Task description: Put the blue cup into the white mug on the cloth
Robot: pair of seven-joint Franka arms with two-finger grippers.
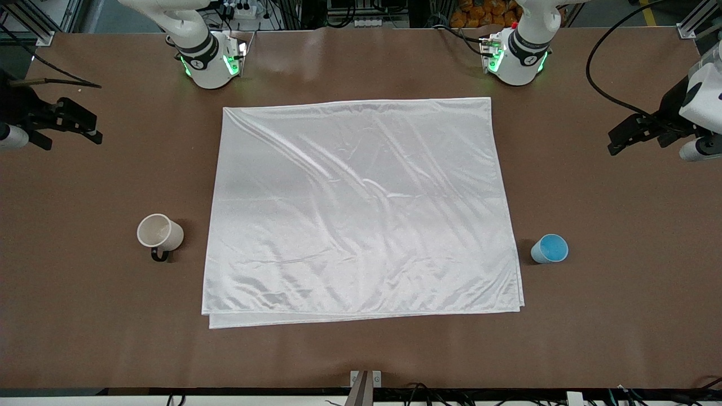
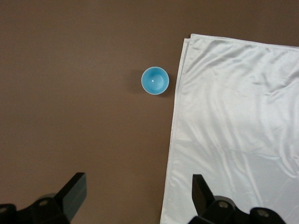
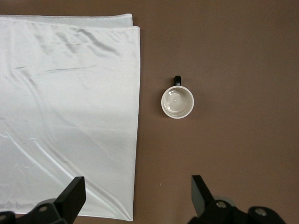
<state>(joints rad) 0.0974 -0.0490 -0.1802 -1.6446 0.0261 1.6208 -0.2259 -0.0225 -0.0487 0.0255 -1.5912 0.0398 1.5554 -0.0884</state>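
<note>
A brown table point(image 1: 84, 316) carries everything here. Nearest to the front camera lies the lower edge of the cloth point(image 1: 361, 208), a shiny white sheet folded double, with soft wrinkles, spread flat in the middle of the table. Just beside it, toward the left arm's end, the blue cup point(image 1: 549, 248) stands upright on the bare table, not touching the cloth. Toward the right arm's end, the white mug point(image 1: 159, 232) also stands upright near the cloth, with its black handle turned to the front camera. The left gripper point(image 1: 623, 138) waits above the table edge with its fingers wide apart and holds nothing. The right gripper point(image 1: 84, 127) waits likewise, fingers spread and empty.
</note>
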